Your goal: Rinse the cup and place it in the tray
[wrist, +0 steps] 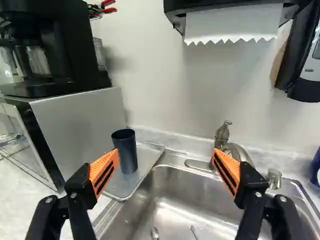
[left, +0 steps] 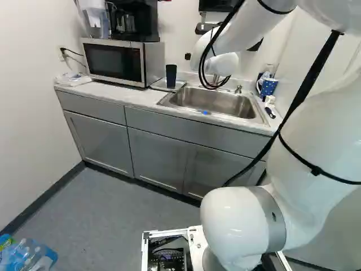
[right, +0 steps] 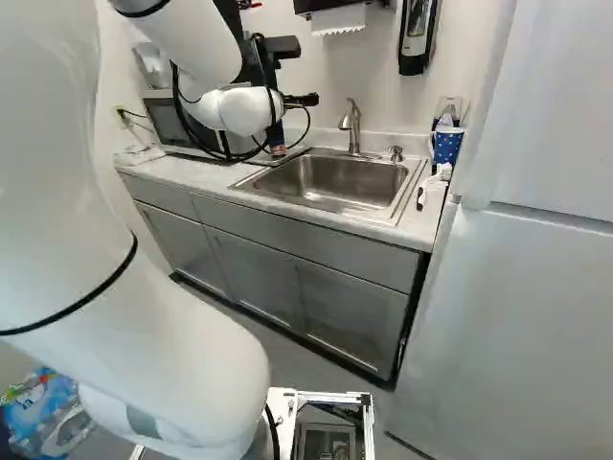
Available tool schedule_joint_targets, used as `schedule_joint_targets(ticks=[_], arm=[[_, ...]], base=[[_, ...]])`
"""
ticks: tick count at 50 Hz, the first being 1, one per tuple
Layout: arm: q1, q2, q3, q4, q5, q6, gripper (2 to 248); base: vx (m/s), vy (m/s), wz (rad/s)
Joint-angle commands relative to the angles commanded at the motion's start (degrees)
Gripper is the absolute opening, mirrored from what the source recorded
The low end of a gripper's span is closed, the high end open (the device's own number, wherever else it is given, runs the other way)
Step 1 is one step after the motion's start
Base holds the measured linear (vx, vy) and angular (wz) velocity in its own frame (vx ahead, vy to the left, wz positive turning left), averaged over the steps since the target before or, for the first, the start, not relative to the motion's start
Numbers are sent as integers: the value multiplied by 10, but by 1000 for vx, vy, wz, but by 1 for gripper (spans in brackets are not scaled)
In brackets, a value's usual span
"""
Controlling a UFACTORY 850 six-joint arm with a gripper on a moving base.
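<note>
Presently, the black two-fingered gripper (right: pixel 301 100) has its jaws spread wide, orange pads apart, with nothing pinched. Lettering: one small printed mark on the pale front of the black-and-white soap dispenser (wrist: pixel 311 65), beyond and above the right jaw; not transcribed.

Specimen: tall, dark navy, nearly cylindrical cup (wrist: pixel 125 152), smooth-sided, upright, its round mouth upward. It stands on the flat silver metal tray (wrist: pixel 119 184), ahead of the left jaw's tip. The tray lies on the pale worktop (wrist: pixel 20 200) between the silver-and-black microwave (wrist: pixel 82 130), outward of the left jaw, and the stainless steel sink (wrist: pixel 185 210), which spreads below and ahead of the gap between the jaws. The left pad does not touch the cup.

Obscured: the left pad covers a sliver of the cup's side; the cup's interior reads as dark, contents indeterminate. The brushed metal faucet (wrist: pixel 239 154) is partly hidden behind the right pad. Two metal spoons (wrist: pixel 155 233) in the sink, below the gap, are cut off. The black towel dispenser (wrist: pixel 175 6) above the gap is cropped, its white paper towel (wrist: pixel 232 22) showing a jagged edge. Outward of the right jaw, a blue object (wrist: pixel 316 167) is mostly cropped.
</note>
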Motion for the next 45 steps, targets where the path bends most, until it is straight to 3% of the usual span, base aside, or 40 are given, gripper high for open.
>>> schedule_joint_targets(ticks=[45], arm=[[-40,-57,-111,0,-114,0,247]], base=[[0,0,0]])
